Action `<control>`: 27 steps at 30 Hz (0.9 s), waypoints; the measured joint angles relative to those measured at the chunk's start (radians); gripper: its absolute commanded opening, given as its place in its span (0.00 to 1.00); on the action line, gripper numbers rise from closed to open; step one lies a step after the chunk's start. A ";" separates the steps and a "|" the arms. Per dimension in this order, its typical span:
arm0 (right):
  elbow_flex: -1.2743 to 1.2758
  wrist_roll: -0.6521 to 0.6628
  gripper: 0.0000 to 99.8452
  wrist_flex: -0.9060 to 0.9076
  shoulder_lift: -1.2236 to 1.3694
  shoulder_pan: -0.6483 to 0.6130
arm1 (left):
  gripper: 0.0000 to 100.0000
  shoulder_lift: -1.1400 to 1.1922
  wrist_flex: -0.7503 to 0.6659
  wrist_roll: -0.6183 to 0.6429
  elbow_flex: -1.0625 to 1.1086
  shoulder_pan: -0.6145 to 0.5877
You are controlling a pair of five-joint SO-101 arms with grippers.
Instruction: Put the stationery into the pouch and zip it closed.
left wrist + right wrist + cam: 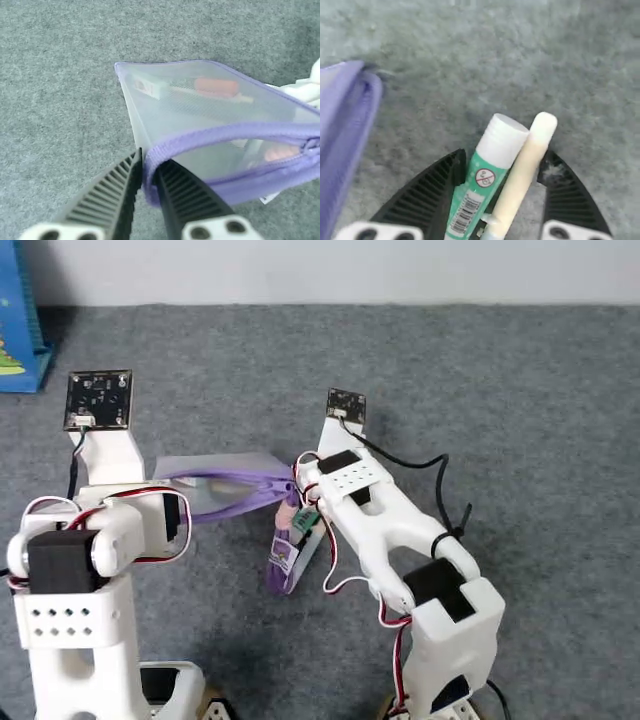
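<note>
A translucent pouch [210,110] with a purple zip edge [235,132] is held off the grey carpet. My left gripper [149,162] is shut on the zip's end corner. An orange item [216,86] and a white item [150,88] show through the pouch wall. In the high view the pouch [225,490] stretches between the two arms, and its other end droops by my right gripper [298,530]. That right gripper [505,155] is closing around a green-and-white glue stick [490,165] and a cream stick [527,155] side by side, next to the pouch's purple edge [345,140].
The table is covered in grey carpet [520,390]. A blue box [20,320] stands at the back left corner. A black cable [440,475] loops off the right arm. There is free carpet at the back and to the right.
</note>
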 measured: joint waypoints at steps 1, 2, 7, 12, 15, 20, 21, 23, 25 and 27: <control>-0.005 0.000 0.16 0.015 0.000 0.006 | 0.01 0.000 0.000 0.000 0.000 0.000; -0.009 0.000 0.12 0.032 0.000 0.014 | 0.01 0.000 0.000 0.000 0.000 0.000; -0.009 0.000 0.01 0.120 -0.011 0.075 | 0.01 0.000 0.000 0.000 0.000 0.002; 0.006 0.014 0.01 0.230 -0.106 0.152 | 0.01 0.000 0.000 0.000 0.000 0.002; 0.011 0.054 0.01 0.281 -0.144 0.178 | 0.01 0.000 0.000 0.000 0.000 0.002; 0.009 0.117 0.01 0.333 -0.265 0.230 | 0.01 0.000 0.000 0.000 0.000 0.002; 0.009 0.127 0.01 0.344 -0.287 0.238 | 0.01 0.000 0.000 0.000 0.000 0.002; 0.009 0.144 0.01 0.361 -0.324 0.250 | 0.01 0.000 0.000 0.000 0.000 0.002; 0.009 0.158 0.01 0.373 -0.347 0.253 | 0.01 0.000 0.000 0.000 0.000 0.002; 0.009 0.167 0.01 0.388 -0.362 0.252 | 0.01 0.000 0.000 0.000 0.000 0.002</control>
